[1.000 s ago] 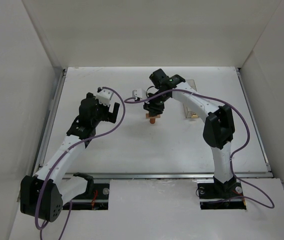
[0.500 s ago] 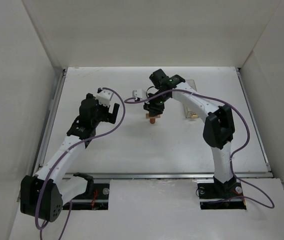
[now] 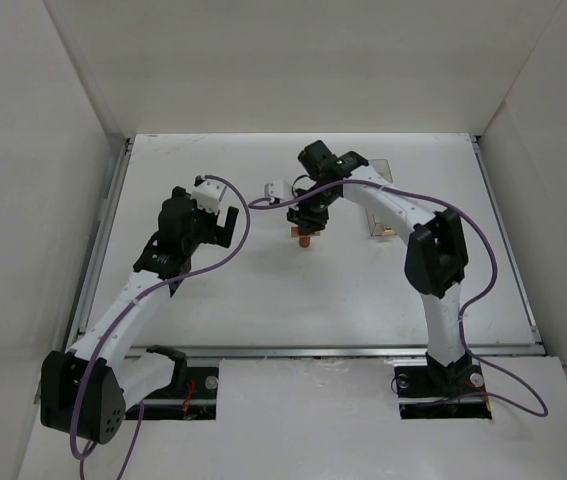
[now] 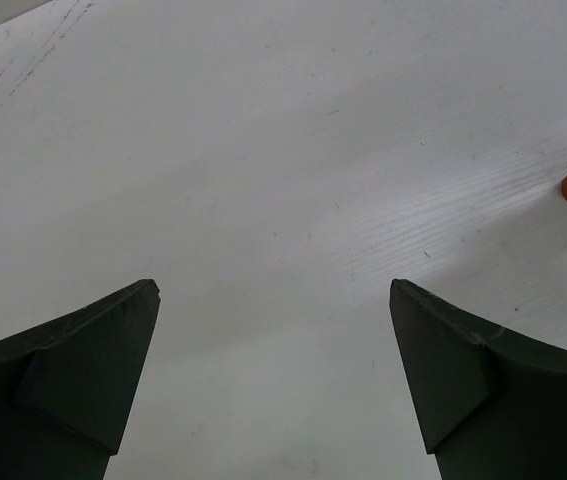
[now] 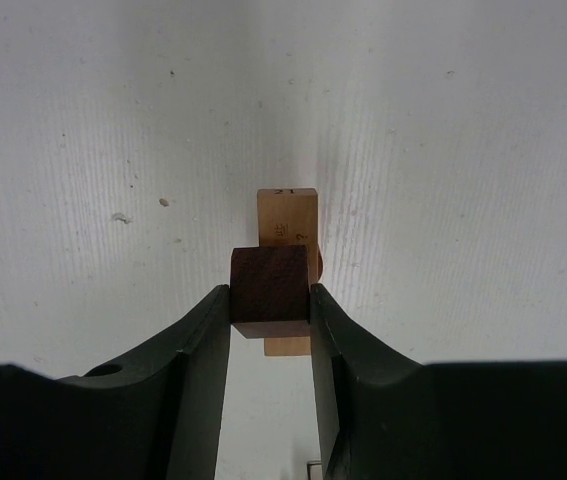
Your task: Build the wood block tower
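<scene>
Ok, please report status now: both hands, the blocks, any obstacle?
Right hand shut on dark red-brown block, above pale tan bar. Left hand open, empty, off to the side. Nothing seen blocking.

A: Anything different from 1 second ago?
B: Hardly. From above, the right gripper (image 3: 307, 222), clamped on the dark red-brown wooden block (image 5: 270, 283), and its arm's black elbow joint (image 3: 435, 250) crept slightly toward 10 o'clock.

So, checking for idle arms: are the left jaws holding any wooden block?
No, the left jaws stand wide apart, only white table showing between them.
</scene>
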